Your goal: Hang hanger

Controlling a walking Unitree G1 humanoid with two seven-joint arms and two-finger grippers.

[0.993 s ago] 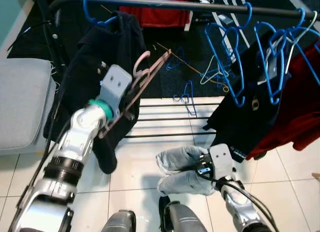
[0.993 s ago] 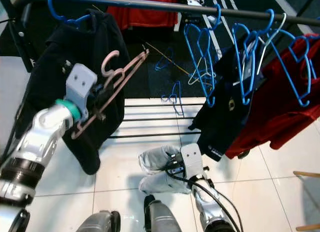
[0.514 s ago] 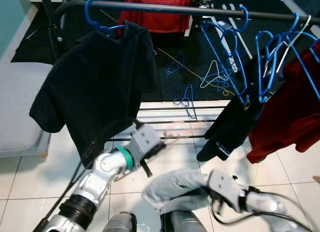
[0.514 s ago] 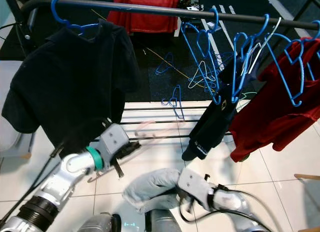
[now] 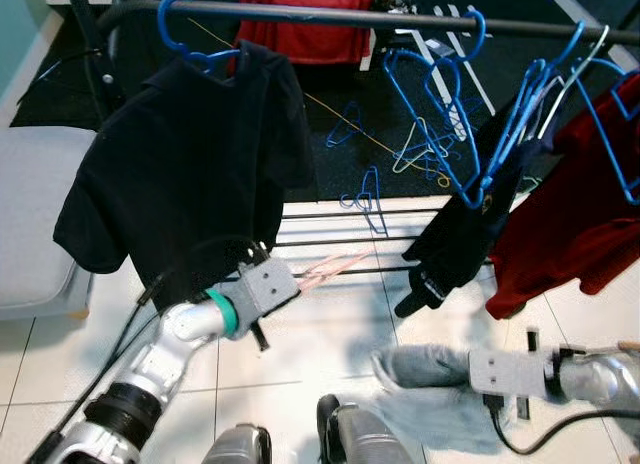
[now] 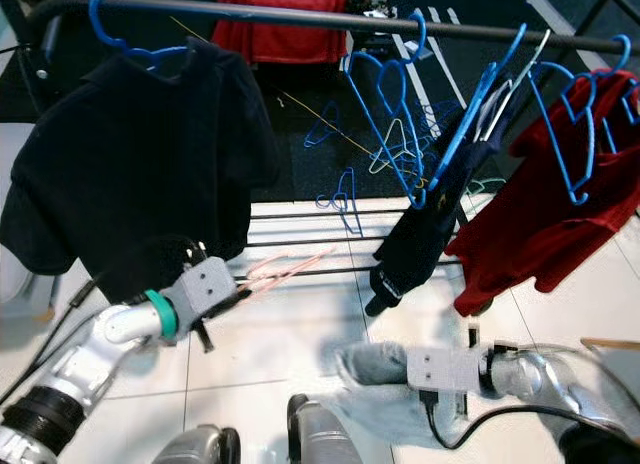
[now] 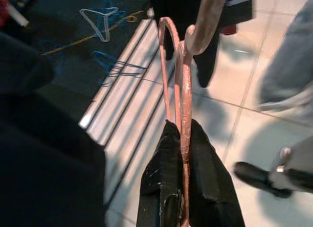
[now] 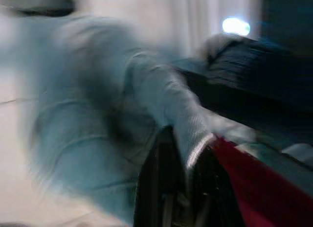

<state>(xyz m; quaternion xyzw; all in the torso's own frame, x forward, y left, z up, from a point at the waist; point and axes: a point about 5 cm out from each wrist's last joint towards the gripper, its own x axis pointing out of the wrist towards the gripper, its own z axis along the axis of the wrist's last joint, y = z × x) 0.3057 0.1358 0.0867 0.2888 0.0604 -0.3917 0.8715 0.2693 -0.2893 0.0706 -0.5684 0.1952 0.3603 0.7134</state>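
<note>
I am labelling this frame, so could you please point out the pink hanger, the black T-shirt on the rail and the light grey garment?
pink hanger (image 7: 183, 90), left wrist view, on its shaft
black T-shirt (image 5: 190, 154), left eye view, chest
light grey garment (image 6: 375, 369), right eye view, bunched cloth

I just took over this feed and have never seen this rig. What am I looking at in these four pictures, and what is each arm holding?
Two pictures come from the humanoid's head, looking down; two come from its wrists. The left gripper is shut on a pink hanger, held low over the tiled floor. The right gripper pinches a pale blue garment, blurred in its wrist picture. Ahead runs a clothes rail with a black shirt, blue hangers and a red garment. More hangers lie on the dark mat behind.
</note>
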